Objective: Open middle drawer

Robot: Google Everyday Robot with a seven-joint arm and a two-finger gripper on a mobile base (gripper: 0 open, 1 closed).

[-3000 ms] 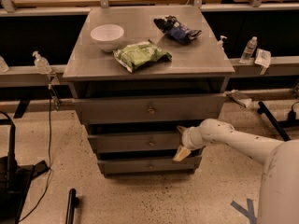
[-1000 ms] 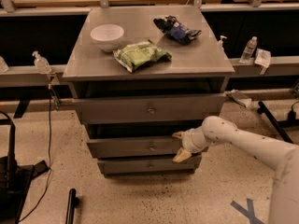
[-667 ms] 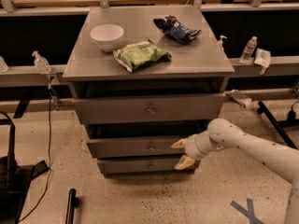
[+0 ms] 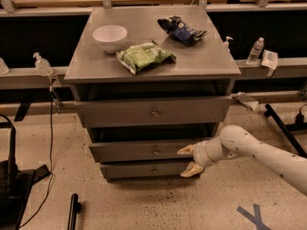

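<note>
Item: middle drawer (image 4: 139, 151), second of three in the grey cabinet (image 4: 81, 68), set between the top drawer (image 4: 120, 113) and the bottom drawer (image 4: 139, 170). Its front shows as a shallow strip with one small knob (image 4: 156, 151) at centre; you cannot tell from here whether it is fully shut. Gripper (image 4: 188, 161): at the right end of that front, well to the right of the knob, fingers spread apart and holding nothing. The upper finger (image 4: 185, 150) lies over the middle drawer's front, the lower finger (image 4: 192, 169) over the bottom drawer's. Risks, as a judgement: straddling two fronts, you may catch the bottom drawer or the seam instead of the one you want. A pull from the right end, off centre, could rack the drawer and jam it. The top drawer stands forward and overhangs, so a rising wrist could strike it. Orientation: the front faces the camera, the long axis runs left to right and level, and travel is outward, toward the camera. On the cabinet top: white bowl (image 4: 110, 35), green bag (image 4: 144, 56), dark blue bag (image 4: 182, 30), none in the drawer's path.
</note>
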